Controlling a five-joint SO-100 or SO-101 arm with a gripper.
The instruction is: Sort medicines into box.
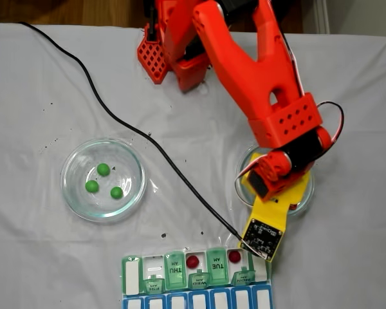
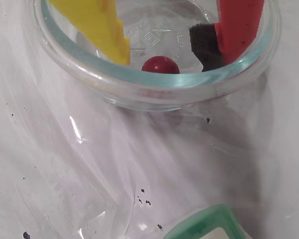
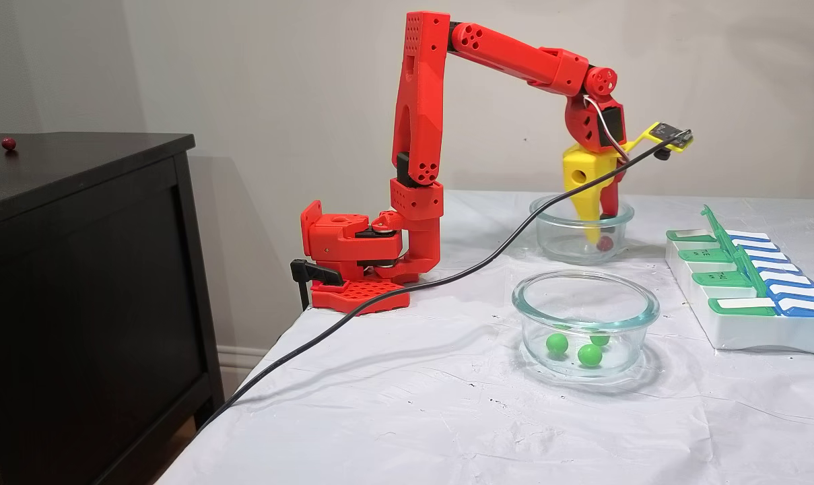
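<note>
Green balls [image 1: 103, 180] x3 in dish, red balls [image 1: 213, 259] x2 in box [image 1: 195, 281], 1 by end effector [image 2: 172, 52]

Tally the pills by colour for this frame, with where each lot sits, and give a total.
Green pills: 3, in the left glass dish in the top-down fixed view.
Red pills: 3; 2 in open organizer compartments, 1 in the other dish between the jaws.
Total: 6.
</note>
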